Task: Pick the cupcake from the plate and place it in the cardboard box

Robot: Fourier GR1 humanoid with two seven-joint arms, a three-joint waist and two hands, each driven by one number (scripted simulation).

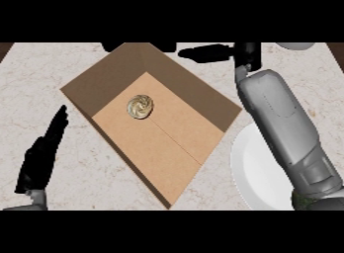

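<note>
The cupcake (139, 106), with a pale swirled top, sits on the floor of the brown cardboard box (196, 94), near its far left wall. Nothing touches it. My right forearm reaches up the right side of the view, over the white plate (251, 170), which has nothing on its visible part. My right hand (208, 53) is past the box's far edge at the top, fingers stretched leftward and holding nothing. My left hand (42, 150) rests open on the counter left of the box, fingers pointing up.
The marble counter (72, 183) spreads around the box. A dark wooden strip shows at the far corners. A small pale round object (297, 45) sits at the top right edge.
</note>
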